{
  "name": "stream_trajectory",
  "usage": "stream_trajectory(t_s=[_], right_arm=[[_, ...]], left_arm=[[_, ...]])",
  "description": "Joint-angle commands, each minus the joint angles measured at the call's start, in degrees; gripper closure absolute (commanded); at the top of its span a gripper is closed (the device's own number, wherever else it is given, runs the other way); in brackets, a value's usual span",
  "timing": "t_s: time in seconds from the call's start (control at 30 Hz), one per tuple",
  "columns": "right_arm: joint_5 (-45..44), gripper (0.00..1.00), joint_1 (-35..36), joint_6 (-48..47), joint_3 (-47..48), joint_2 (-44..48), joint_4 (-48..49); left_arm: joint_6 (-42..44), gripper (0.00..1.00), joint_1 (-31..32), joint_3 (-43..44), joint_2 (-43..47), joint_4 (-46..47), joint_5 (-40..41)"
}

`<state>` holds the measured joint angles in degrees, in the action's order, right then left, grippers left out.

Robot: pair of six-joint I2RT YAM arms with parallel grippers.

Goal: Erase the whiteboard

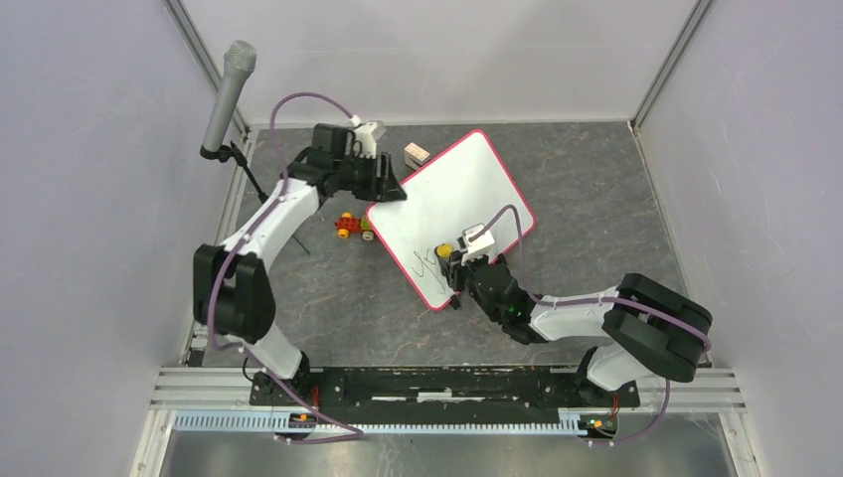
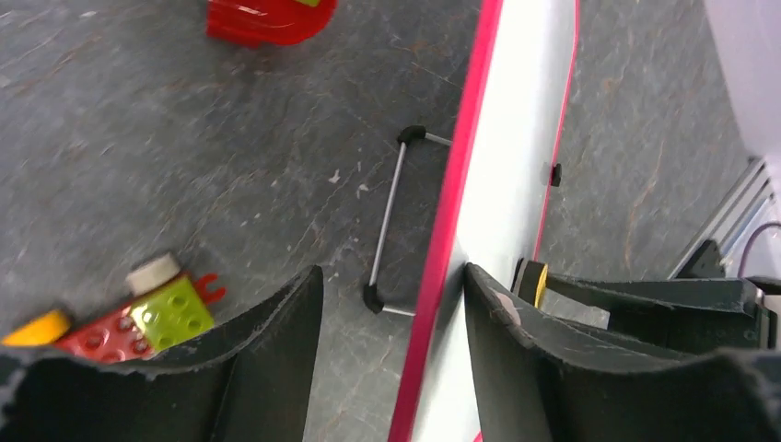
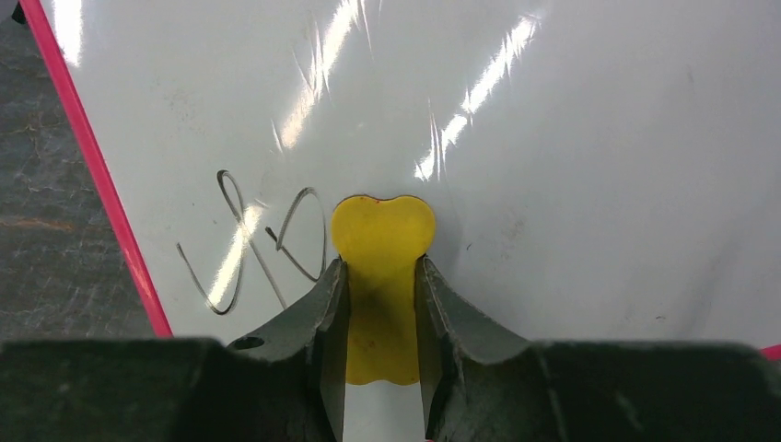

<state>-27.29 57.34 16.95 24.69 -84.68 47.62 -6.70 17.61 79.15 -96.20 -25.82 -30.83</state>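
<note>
The whiteboard point(image 1: 457, 184), white with a red-pink rim, stands propped at a tilt, turned diagonally, on the dark table. Black marker lines point(image 1: 427, 264) run near its lower left edge. My right gripper point(image 1: 454, 262) is shut on a yellow eraser point(image 1: 443, 250) that rests on the board just right of the lines. The right wrist view shows the eraser point(image 3: 382, 230) between the fingers and the scribbles point(image 3: 258, 249) to its left. My left gripper point(image 1: 394, 189) is open at the board's left corner. In the left wrist view point(image 2: 394, 285) its jaws straddle the red rim point(image 2: 460, 184), with one finger on the white face point(image 2: 516, 157).
A red, green and yellow toy brick car point(image 1: 353, 227) lies just left of the board, also seen in the left wrist view point(image 2: 157, 308). A small block point(image 1: 417, 153) sits by the board's top edge. A microphone point(image 1: 227, 94) stands at the far left. A wire stand point(image 2: 391, 226) lies beside the rim.
</note>
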Motion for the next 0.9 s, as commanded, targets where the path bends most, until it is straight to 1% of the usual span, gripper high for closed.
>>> stream_trajectory(t_s=[0.0,0.07,0.17,0.3,0.43,0.5,0.6,0.73,0.8,0.87], right_arm=[[-1.00,0.72,0.09,-5.14,1.51,0.96,-4.34],[-1.10,0.72,0.14,-6.52,1.79,0.85,-4.02],[0.88,0.72,0.11,-9.08,1.61,0.43,-1.84],[5.51,0.72,0.60,-12.41,3.36,-2.05,0.22],[4.22,0.72,5.71,-16.42,8.73,-6.47,0.09],[3.71,0.72,8.64,-18.52,11.51,-8.47,-0.32],[3.12,0.72,10.75,-19.04,14.57,-10.56,-0.46],[-2.35,0.72,10.07,-18.23,14.43,-10.44,0.68],[-2.30,0.72,8.00,-17.08,12.50,-9.07,1.11],[-1.00,0.72,4.56,-14.18,9.61,-7.08,1.59]], left_arm=[[-4.49,0.38,-2.05,-7.62,8.01,2.49,-2.30],[-4.21,0.41,-2.05,-10.76,8.48,3.98,-1.58],[-3.45,0.47,-2.05,-12.39,7.83,4.03,-1.08],[-1.30,0.60,-1.96,-13.07,8.46,4.67,-0.55],[-0.80,0.77,-1.43,-14.74,9.54,6.59,0.42],[-0.13,0.83,-0.60,-14.64,9.75,6.31,1.15],[0.99,0.87,0.32,-15.10,10.58,6.22,2.96],[3.68,0.94,1.19,-15.60,10.92,4.38,7.18],[5.28,0.97,1.52,-15.82,11.07,3.28,9.40],[6.59,0.98,1.84,-16.69,11.54,3.24,11.62]])
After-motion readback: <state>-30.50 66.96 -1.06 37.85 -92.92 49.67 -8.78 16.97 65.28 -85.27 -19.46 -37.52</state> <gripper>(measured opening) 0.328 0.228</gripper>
